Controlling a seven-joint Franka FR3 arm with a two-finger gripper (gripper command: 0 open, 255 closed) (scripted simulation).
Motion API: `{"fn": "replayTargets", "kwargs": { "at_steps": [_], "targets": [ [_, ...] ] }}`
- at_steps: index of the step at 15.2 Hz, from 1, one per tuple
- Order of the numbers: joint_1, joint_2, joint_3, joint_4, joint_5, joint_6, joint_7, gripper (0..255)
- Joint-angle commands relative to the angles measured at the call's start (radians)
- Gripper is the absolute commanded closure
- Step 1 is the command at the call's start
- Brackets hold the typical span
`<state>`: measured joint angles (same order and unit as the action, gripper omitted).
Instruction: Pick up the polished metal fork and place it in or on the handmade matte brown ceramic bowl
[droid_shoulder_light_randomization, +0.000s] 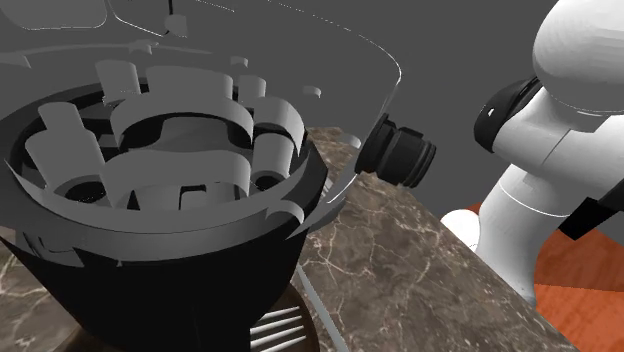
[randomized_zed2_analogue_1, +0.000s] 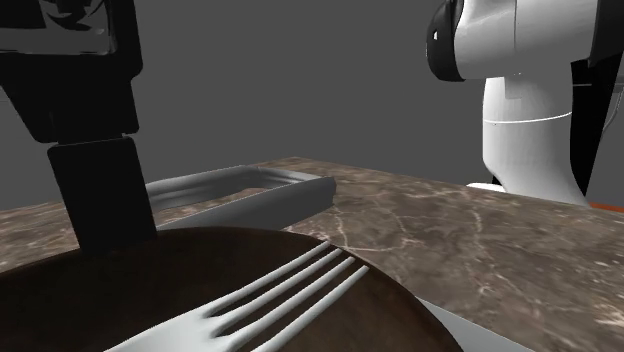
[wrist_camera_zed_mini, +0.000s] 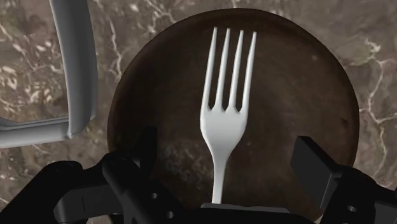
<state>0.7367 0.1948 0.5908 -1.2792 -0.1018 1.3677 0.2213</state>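
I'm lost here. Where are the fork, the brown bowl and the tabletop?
fork (wrist_camera_zed_mini: 222, 124), wrist view, on the head below the tines
bowl (wrist_camera_zed_mini: 299, 89), wrist view, on its bare brown surface beside the fork
tabletop (randomized_zed2_analogue_1: 500, 240), second exterior view, on its bare marbled surface

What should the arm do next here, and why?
Probably lift straight up and away: the pale polished metal fork already lies on the round matte brown bowl, and the black two-finger gripper stands open, its fingers clear of the handle.
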Motion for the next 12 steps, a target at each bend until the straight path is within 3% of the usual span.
{"fn": "replayTargets", "kwargs": {
  "at_steps": [1, 5, 12],
  "targets": [
    [0.000, 0.000, 0.000, 0.000, 0.000, 0.000, 0.000, 0],
    [0.084, 0.134, 0.011, 0.316, -0.083, -0.199, 0.031, 0],
    [0.085, 0.134, 0.009, 0.316, -0.082, -0.198, 0.031, 0]
  ]
}}
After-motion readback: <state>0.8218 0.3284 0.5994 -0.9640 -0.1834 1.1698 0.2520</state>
